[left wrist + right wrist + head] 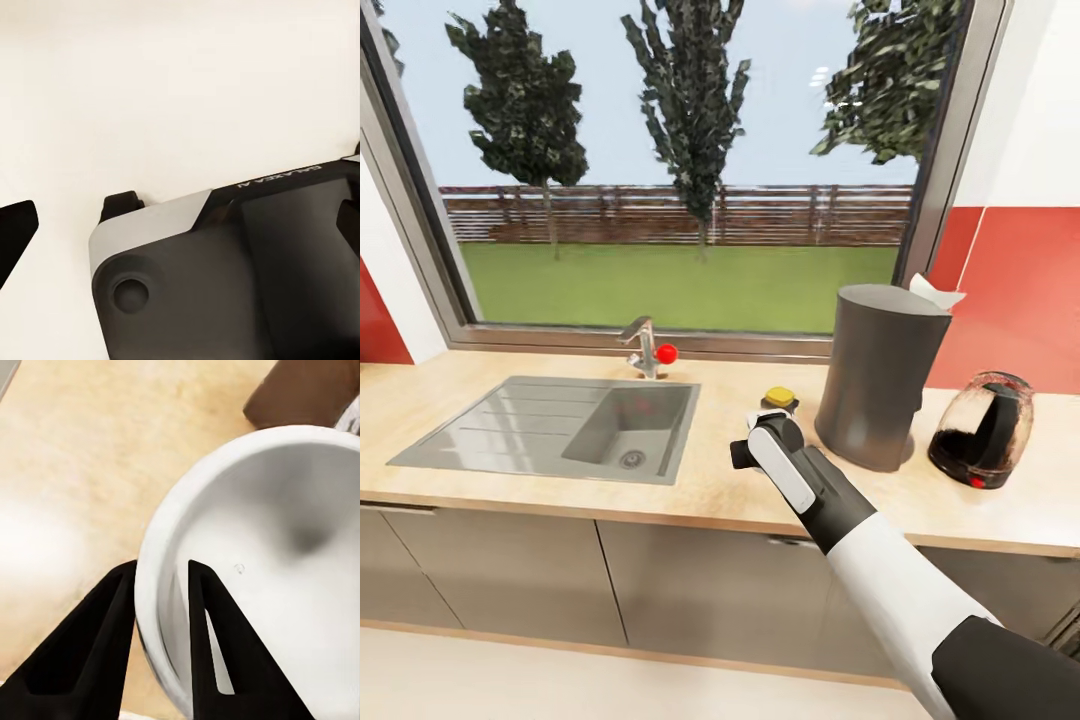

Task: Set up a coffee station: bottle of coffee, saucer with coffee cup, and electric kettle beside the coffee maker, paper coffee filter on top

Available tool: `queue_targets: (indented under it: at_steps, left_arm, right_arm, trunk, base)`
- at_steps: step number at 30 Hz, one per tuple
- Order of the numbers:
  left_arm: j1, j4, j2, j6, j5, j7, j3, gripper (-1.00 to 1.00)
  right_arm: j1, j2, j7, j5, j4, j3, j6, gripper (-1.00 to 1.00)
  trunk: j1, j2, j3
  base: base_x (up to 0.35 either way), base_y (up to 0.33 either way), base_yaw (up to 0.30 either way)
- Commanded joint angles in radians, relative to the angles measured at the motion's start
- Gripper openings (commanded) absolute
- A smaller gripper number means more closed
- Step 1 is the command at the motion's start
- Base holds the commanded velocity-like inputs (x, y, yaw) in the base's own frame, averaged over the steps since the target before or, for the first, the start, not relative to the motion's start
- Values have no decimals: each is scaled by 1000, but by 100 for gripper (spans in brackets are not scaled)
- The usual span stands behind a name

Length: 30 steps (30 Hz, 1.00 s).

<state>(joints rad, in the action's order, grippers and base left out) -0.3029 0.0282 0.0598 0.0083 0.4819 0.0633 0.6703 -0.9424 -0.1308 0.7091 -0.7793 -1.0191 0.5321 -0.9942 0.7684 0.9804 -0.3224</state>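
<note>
My right gripper [161,574] is shut on the rim of a white coffee cup [262,570], one finger inside and one outside, just above the wooden countertop [82,472]. In the head view that gripper [758,436] hangs over the counter, left of the tall grey coffee maker [880,375]. A white paper filter [937,293] sits on top of the maker. The yellow-lidded bottle of coffee [779,399] stands just behind my hand. A dark glass electric kettle [985,430] stands to the right of the maker. My left gripper [180,225] hangs open over my own base.
A steel sink [550,425] with a faucet [645,345] is set into the counter at the left. A wide window runs behind the counter, and a red and white wall stands at the right. Cabinet fronts [690,590] lie below the counter edge.
</note>
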Motion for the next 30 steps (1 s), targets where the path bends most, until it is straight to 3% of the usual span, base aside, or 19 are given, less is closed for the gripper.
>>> queue_targets:
  at_steps: [1, 18, 30]
  left_arm:
    - [-1, -1, 0, 1, 11, 3, 8, 100]
    - [-1, 1, 3, 1, 11, 1, 8, 100]
    - [-1, 2, 7, 1, 11, -3, 6, 100]
  right_arm:
    - [-1, 0, 9, -9, 0, 2, -1, -100]
    - [-1, 0, 9, -10, 0, 0, -1, -100]
    - [1, 3, 17, -15, 10, -3, 0, -100]
  trunk:
    - [0, 1, -1]
    - [0, 1, -1]
    - [0, 1, -1]
  base:
    - [-47, -168, 0]
    - [-5, -107, 0]
    - [0, -5, 0]
